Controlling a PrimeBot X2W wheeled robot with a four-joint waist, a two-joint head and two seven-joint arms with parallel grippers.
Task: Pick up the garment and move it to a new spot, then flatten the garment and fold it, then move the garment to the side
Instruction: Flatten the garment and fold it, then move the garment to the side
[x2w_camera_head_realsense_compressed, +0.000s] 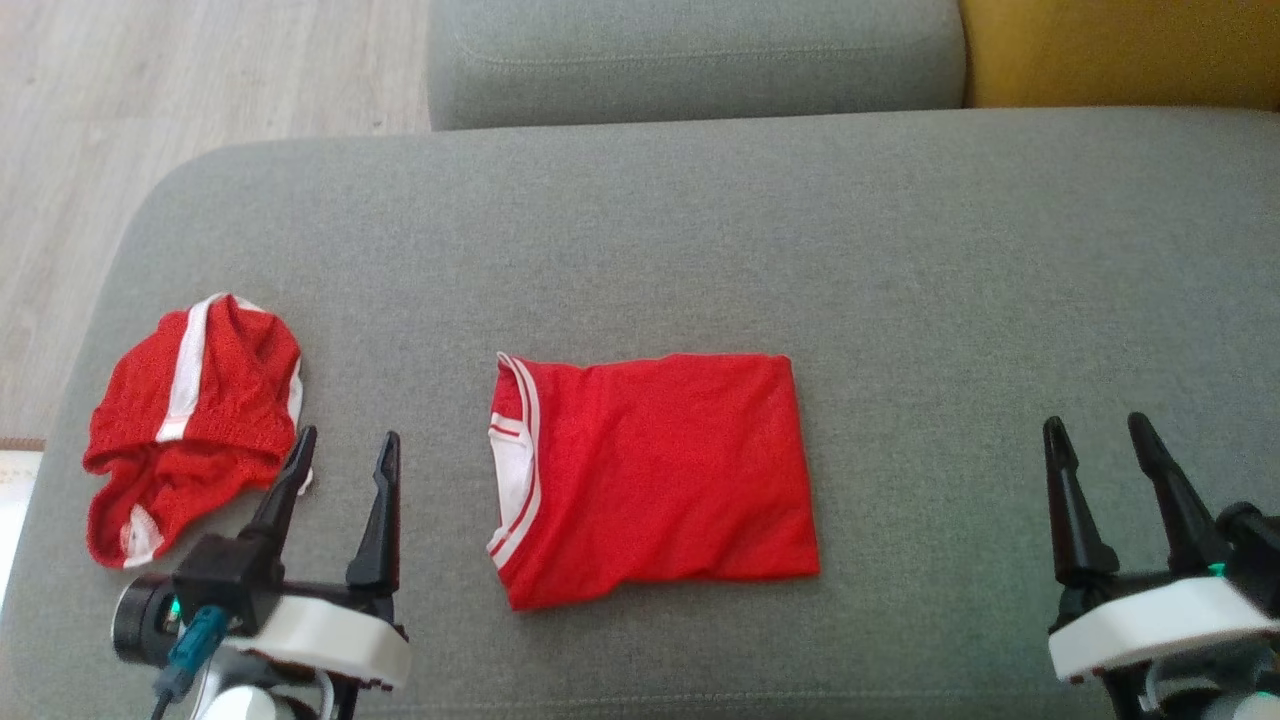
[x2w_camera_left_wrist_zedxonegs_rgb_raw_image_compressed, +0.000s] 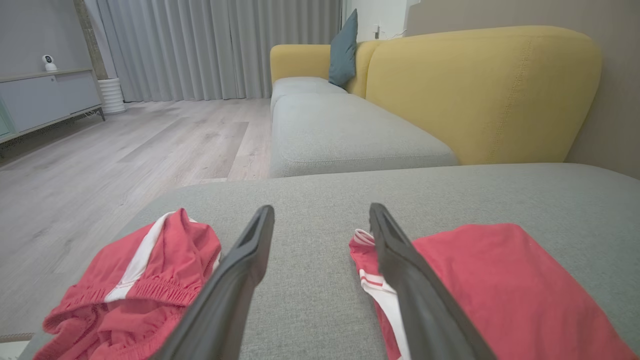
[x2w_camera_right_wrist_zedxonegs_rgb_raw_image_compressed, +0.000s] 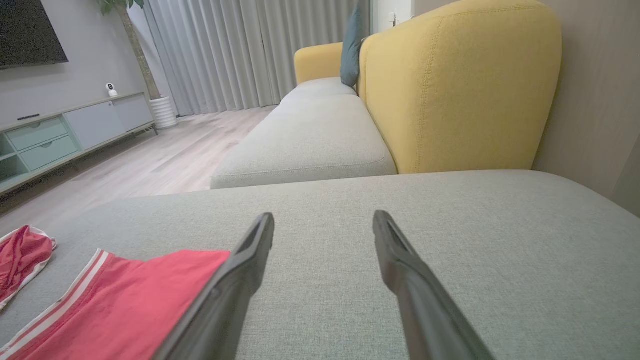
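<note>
A red garment (x2w_camera_head_realsense_compressed: 655, 475) with white trim lies folded into a neat rectangle on the grey sofa seat (x2w_camera_head_realsense_compressed: 700, 230), at the centre of the head view. It also shows at the lower right of the left wrist view as the folded garment (x2w_camera_left_wrist_zedxonegs_rgb_raw_image_compressed: 500, 290) and at the lower left of the right wrist view (x2w_camera_right_wrist_zedxonegs_rgb_raw_image_compressed: 125, 305). My left gripper (x2w_camera_head_realsense_compressed: 345, 445) hovers open to the left of it, empty. Far to its right, my right gripper (x2w_camera_head_realsense_compressed: 1100, 430) is open too, over bare cushion.
A crumpled pair of red shorts (x2w_camera_head_realsense_compressed: 195, 420) with white stripes lies at the seat's left end, just left of my left gripper. The seat's left edge drops to a wooden floor (x2w_camera_head_realsense_compressed: 120, 150). A yellow backrest (x2w_camera_left_wrist_zedxonegs_rgb_raw_image_compressed: 480, 90) and a second grey cushion (x2w_camera_head_realsense_compressed: 690, 55) stand beyond.
</note>
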